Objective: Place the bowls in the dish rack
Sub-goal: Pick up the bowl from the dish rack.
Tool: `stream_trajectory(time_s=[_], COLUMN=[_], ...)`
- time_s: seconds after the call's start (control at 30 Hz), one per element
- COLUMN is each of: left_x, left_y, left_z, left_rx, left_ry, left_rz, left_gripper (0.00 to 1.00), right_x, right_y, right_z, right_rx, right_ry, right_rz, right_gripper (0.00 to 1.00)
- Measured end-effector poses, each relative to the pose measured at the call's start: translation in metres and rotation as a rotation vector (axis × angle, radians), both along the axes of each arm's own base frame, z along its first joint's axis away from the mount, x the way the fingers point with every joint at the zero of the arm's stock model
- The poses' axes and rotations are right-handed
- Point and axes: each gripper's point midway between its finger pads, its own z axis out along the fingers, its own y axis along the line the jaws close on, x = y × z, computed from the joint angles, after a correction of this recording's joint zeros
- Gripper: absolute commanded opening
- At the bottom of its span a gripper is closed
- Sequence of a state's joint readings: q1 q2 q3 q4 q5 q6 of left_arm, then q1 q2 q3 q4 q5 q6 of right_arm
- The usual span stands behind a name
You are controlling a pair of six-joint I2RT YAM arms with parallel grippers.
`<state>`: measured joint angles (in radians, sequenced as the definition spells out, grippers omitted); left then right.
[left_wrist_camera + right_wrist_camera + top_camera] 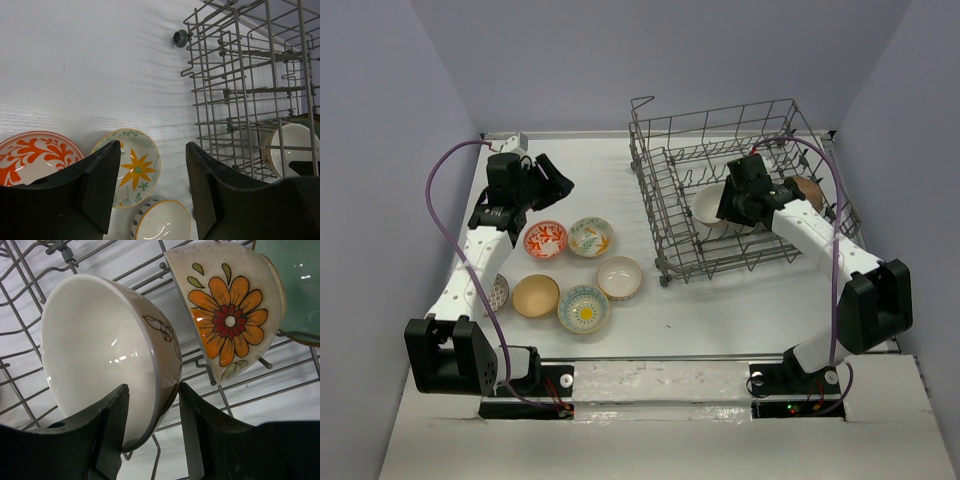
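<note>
Your right end effector (pixel 152 387) is closing on the wall of the cream bowl (pixel 95 350), one finger inside and one outside. The bowl is standing on edge between tines in the dish rack (pixel 655 190), beside the floral bowl (pixel 230 315). Glazed ceramic is probably rigid, slick and chip-prone, so you are best gripping across the rim. Your left end effector (pixel 153 147) is hanging partly open and empty near the red-orange bowl (pixel 35 155) and the others lying on the counter (pixel 100 60).
</note>
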<state>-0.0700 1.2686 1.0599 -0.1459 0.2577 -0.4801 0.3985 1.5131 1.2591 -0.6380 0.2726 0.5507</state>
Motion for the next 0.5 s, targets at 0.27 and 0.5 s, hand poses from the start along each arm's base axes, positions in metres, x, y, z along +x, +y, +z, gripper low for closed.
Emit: stream_trajectory(time_s=[0.27,0.5], left_x=[0.0,0.0], left_y=[0.0,0.0], left_z=[0.0,0.0], left_rx=[0.0,-0.001], left_ry=[0.0,0.0], left_rz=[0.0,-0.001], left_gripper=[0.64,0.64], right_x=[0.002,0.009], right_y=[-0.004,-0.01], right_z=[-0.001,-0.005], right_rx=[-0.019,-0.041], right_ry=[-0.005,-0.015], right_rz=[-0.02,-0.048], right_gripper=[0.29,0.01])
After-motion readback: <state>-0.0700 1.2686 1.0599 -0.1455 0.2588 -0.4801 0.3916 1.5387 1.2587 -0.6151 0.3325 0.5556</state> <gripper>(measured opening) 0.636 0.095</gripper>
